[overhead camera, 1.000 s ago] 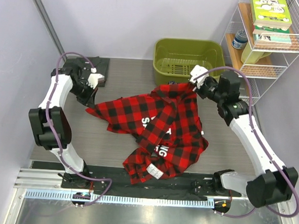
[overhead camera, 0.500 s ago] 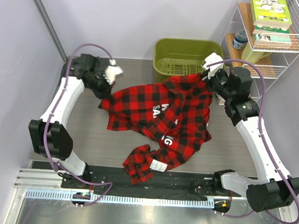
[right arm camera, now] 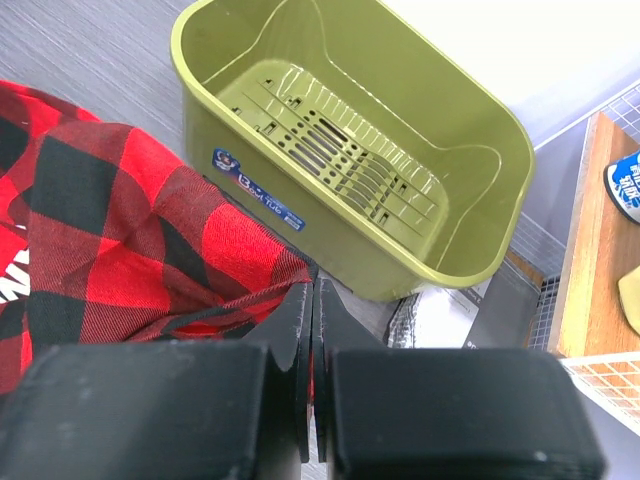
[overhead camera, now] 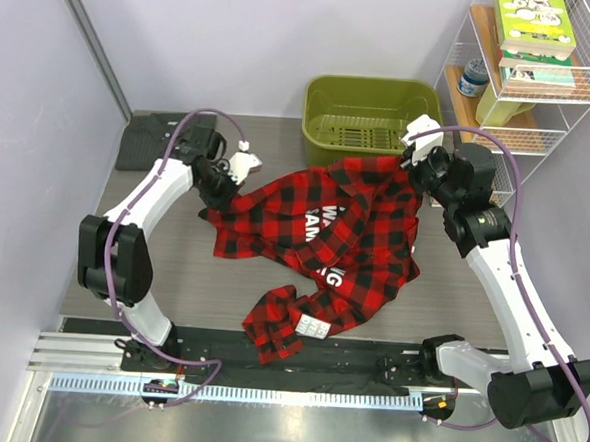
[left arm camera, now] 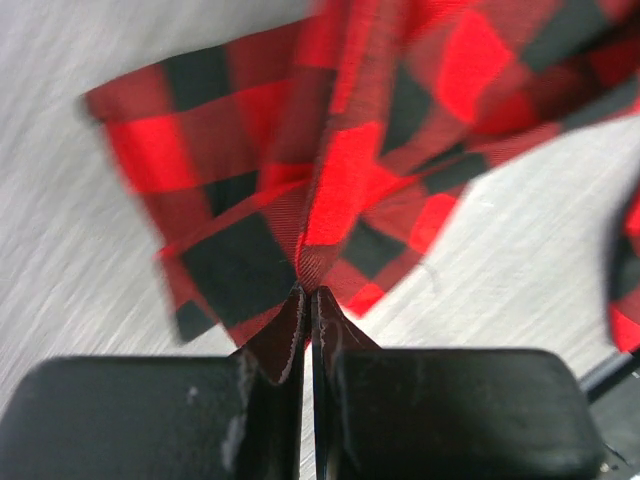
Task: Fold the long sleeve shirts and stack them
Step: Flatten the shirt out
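The red-and-black plaid shirt [overhead camera: 324, 243] hangs stretched between my two grippers above the table, its lower part with the white label [overhead camera: 315, 328] trailing toward the near edge. My left gripper [overhead camera: 220, 186] is shut on the shirt's left edge; in the left wrist view [left arm camera: 307, 292] the plaid cloth [left arm camera: 340, 180] fans out from the closed tips. My right gripper [overhead camera: 407, 160] is shut on the shirt's right edge, seen in the right wrist view [right arm camera: 313, 285] with plaid cloth [right arm camera: 130, 220] to its left. The dark grey shirt [overhead camera: 158, 139] lies folded at the far left.
An olive green basket [overhead camera: 366, 120] stands at the back, right beside the right gripper; it also shows in the right wrist view [right arm camera: 360, 140]. A white wire shelf [overhead camera: 529, 85] with books stands at the far right. A black strip [overhead camera: 207, 346] runs along the near edge.
My left gripper has moved right and toward the middle with the shirt's edge, uncovering the grey shirt. The right gripper rose slightly. The shirt has bunched narrower between them.
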`<state>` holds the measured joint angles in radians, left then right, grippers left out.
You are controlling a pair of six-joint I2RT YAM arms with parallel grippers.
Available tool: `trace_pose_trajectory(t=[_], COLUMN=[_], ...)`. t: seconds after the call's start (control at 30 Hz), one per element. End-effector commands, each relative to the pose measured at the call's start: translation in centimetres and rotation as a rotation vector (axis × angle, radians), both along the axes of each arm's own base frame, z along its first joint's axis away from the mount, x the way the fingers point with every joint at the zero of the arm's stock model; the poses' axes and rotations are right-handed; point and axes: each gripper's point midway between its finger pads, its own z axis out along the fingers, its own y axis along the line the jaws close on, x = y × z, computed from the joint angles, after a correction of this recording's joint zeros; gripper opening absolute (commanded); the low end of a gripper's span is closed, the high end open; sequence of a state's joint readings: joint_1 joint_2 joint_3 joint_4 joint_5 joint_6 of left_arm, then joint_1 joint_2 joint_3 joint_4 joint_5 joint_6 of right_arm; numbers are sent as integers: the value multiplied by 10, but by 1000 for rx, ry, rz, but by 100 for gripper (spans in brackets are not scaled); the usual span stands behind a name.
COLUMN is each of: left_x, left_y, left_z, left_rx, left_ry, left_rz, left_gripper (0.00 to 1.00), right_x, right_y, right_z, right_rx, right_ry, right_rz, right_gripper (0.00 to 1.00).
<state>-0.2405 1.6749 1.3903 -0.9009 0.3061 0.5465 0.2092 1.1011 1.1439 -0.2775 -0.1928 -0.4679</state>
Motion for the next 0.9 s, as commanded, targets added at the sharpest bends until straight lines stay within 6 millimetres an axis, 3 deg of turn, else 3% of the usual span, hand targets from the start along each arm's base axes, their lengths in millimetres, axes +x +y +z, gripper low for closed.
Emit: trace_pose_trajectory(t=[0.0, 0.17, 0.5, 0.7, 0.77, 0.87], left_x=[40, 43, 49, 67, 70, 73], left_y=[27, 29, 22, 26, 27, 26], left_z=[30, 30, -4, -17, -21, -25], left_rx=[-15, -26, -44, -23, -20, -25], left_ry=[-115, -104, -58, -67, -59, -49], left_rz=[96, 22, -81, -94, -103, -124], left_gripper=[0, 2, 12, 14, 16, 28], right_x=[-4, -3, -3, -6, -7, -8], right_y=[-2, 6, 14, 22, 24, 27], right_z=[22, 15, 20, 20, 22, 22], right_rx=[27, 42, 64, 66, 64, 63], right_ry=[-67, -47, -41, -31, -33, -33], right_rz=[-7, 28, 69, 100, 107, 112], right_gripper=[1, 1, 1, 1, 1, 1])
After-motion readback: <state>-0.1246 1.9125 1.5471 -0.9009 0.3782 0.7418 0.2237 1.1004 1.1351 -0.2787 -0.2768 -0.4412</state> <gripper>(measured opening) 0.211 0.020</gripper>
